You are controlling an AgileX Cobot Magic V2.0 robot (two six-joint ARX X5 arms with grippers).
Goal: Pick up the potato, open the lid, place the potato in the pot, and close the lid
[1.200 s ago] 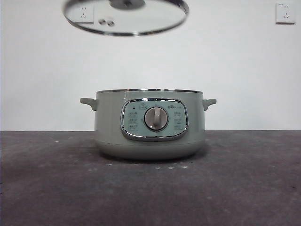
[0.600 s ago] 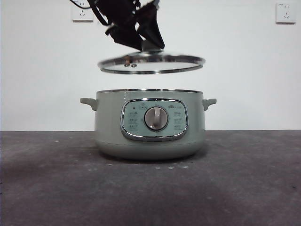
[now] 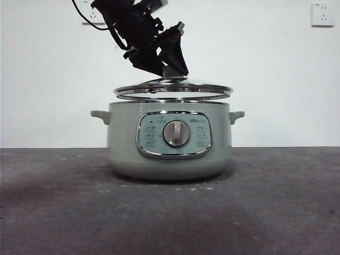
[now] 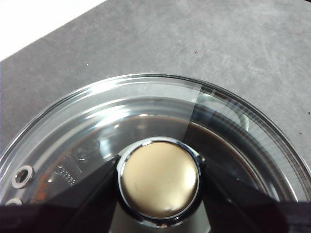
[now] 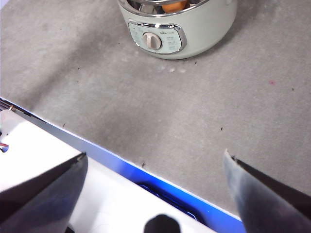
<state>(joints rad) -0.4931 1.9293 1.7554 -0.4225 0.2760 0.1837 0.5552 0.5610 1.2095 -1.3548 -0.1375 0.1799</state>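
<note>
Left gripper (image 3: 171,68): jaws clenched on the knob (image 4: 159,178), carrying the lid (image 3: 173,90) from above so it stays centred.
Right gripper (image 5: 155,194): jaws spread, holding nothing, waiting well away from the pot (image 3: 169,139).
Lid: nearly level, knob up, just above the rim, apparently not seated.
Potato (image 5: 174,6): inside the pot; its long axis cannot be told.

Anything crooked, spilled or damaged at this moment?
Only the lid is off: the left gripper holds it by the knob, slightly tilted and not seated on the pot. Nothing spilled or broken.
</note>
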